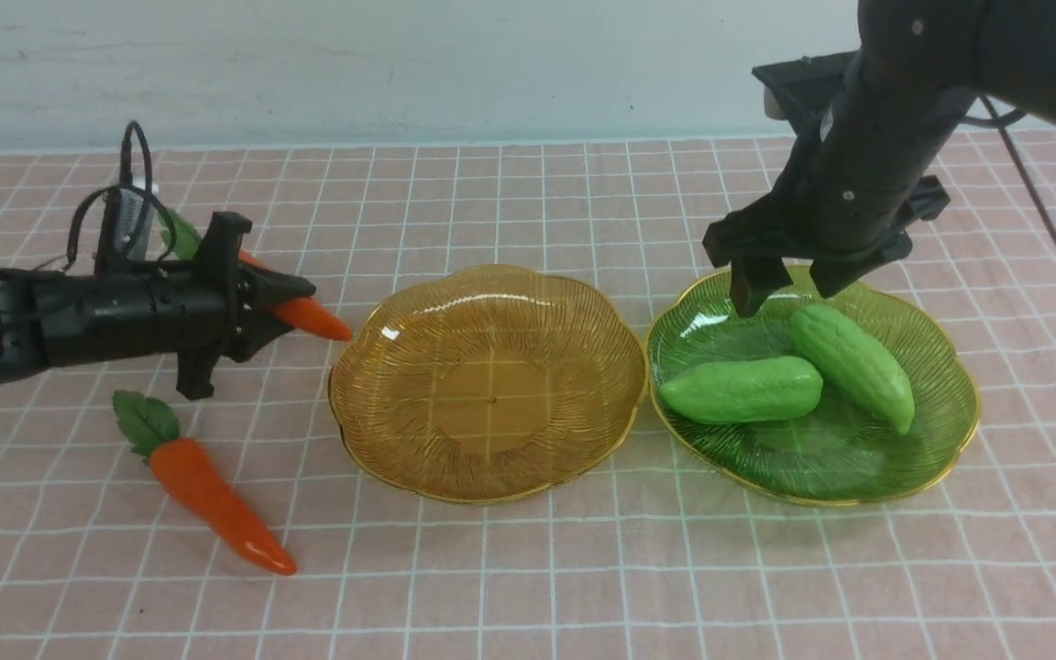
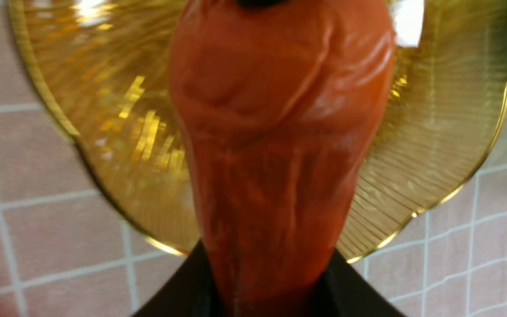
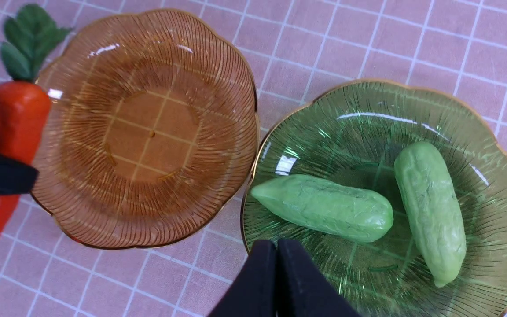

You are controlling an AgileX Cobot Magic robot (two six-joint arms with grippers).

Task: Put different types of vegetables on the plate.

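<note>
Two plates, four vegetables and two tools on a pink gridded surface. Landmark: amber plate, mid-surface, nothing in it.

1. Green plate: immediately right of the amber plate, rims just beside each other.
2. Near gourd: light green, lying in the green plate on the side closer to the amber plate, tapered end pointing toward it.
3. Far gourd: same plate, on the side away from the amber plate, lying at an angle, one end close to the near gourd.
4. Held carrot: left of the amber plate, orange tip at that plate's left rim, green leaves pointing away from it.
5. Loose carrot: flat on the surface, left of the amber plate and nearer the robot, apart from the rim, leaves at its far end.
6. Left tool: clamped on the held carrot's body, left of the amber plate.
7. Right tool: fingers pressed together, gripping nothing, above the green plate's far rim, right of the amber plate.
</note>
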